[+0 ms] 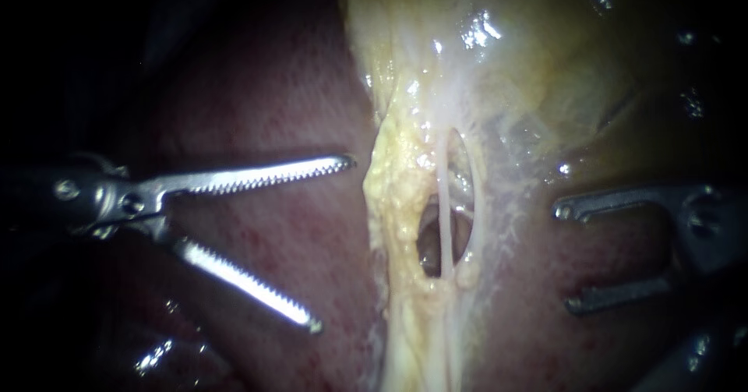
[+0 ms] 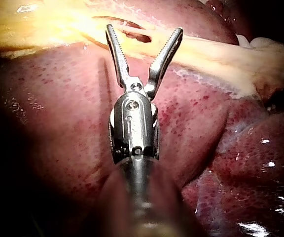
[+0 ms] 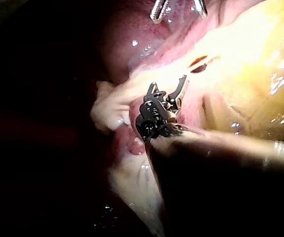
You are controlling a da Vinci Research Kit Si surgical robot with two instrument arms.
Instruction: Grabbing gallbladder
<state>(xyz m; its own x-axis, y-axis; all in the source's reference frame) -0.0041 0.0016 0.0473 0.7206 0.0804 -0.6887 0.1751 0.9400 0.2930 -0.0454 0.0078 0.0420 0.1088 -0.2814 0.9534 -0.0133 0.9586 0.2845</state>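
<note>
In the endoscope view nothing is gripped yet, so I judge the grab not begun. The left instrument (image 1: 330, 244) hangs over the bare liver (image 1: 265, 111) with its toothed jaws spread wide, their tips just short of the yellow fatty band (image 1: 397, 197) and touching nothing. The right instrument (image 1: 568, 258) is also spread, empty, on the band's far side. The gallbladder (image 1: 545, 49), yellow-green and glistening, lies up beyond both, along the liver's far edge. Between the instruments the band has an opening (image 1: 432, 240) crossed by a thin pale tube (image 1: 444, 205), which a closing jaw should avoid. Open liver lies under each instrument, leaving room to advance.

In the left wrist view the left instrument (image 2: 144, 29) has its jaws parted with the tips at the band's edge, the opening just ahead between them. The liver beside the shaft is clear.

In the right wrist view the right instrument (image 3: 167, 84) shows a gap between its jaws, close against pale tissue; contact cannot be made out. The bright gallbladder lies ahead and to one side, within reach by my judgement.
</note>
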